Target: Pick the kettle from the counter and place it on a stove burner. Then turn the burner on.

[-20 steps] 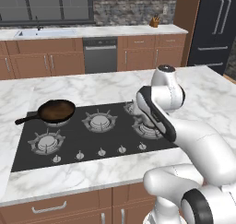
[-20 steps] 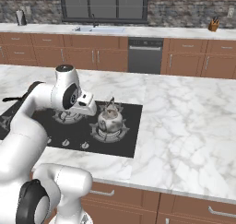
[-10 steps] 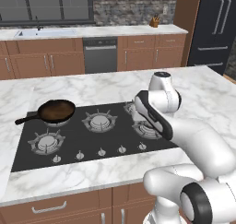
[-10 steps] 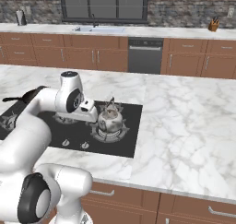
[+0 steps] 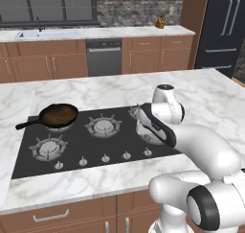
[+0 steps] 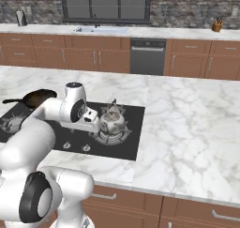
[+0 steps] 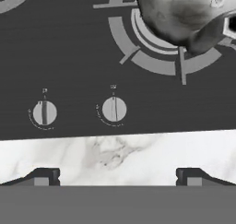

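Observation:
The silver-grey kettle (image 6: 112, 121) stands upright on the stove burner (image 6: 110, 137) at the right end of the black cooktop (image 5: 95, 145), which is set in the white marble counter (image 6: 187, 128). In the hand view the kettle (image 7: 179, 13) sits on the burner (image 7: 152, 57) at the upper right. My gripper (image 7: 117, 174) is open and holds nothing. It hovers over the counter's front strip, just in front of two small silver knobs (image 7: 114, 109). From the right base view my hand (image 6: 91, 122) is close beside the kettle's left side.
A dark frying pan (image 5: 58, 115) rests on the far left burner. More burners (image 5: 103, 126) and a row of knobs (image 5: 105, 157) lie along the cooktop. A second knob (image 7: 45, 112) sits left of the first. A paler counter with a sink (image 5: 45, 34) runs along the back wall.
The arm has swung a little lower and toward the cooktop's front edge. The kettle stays on its burner, untouched.

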Robot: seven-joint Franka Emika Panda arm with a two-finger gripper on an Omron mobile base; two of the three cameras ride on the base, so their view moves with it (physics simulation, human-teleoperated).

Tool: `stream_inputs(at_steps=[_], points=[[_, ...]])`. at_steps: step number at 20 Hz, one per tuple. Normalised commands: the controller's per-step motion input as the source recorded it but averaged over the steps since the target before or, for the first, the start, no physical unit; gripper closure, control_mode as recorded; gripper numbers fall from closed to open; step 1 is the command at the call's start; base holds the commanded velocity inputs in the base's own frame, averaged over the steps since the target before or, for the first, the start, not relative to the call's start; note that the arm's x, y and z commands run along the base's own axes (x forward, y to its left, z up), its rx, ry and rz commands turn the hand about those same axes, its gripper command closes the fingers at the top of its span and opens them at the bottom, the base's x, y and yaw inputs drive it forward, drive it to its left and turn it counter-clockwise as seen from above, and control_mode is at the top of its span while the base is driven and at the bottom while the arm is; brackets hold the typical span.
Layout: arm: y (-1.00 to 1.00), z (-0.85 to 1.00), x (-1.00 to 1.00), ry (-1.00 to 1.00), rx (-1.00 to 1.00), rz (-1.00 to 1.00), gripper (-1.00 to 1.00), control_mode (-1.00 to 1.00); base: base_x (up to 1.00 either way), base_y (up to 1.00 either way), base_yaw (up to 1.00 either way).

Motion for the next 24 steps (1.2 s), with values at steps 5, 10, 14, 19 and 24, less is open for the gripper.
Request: stream_inputs(at_steps=[5,10,14,19,24], points=[[0.02,-0.45,0.0,0.01,0.0,0.0,-1.0,-1.0,0.0,0.0,0.0],[0.04,-0.38,0.0,0.0,0.0,0.0,-1.0,-1.0,0.0,0.0,0.0],[0.08,-0.36,0.03,0.0,0.0,0.0,-1.0,-1.0,0.0,0.0,0.0],[0.07,-0.36,0.12,0.0,0.0,0.0,-1.0,-1.0,0.0,0.0,0.0],[0.0,-0.09,0.13,-0.02,0.0,0.0,-1.0,-1.0,0.0,0.0,0.0]])
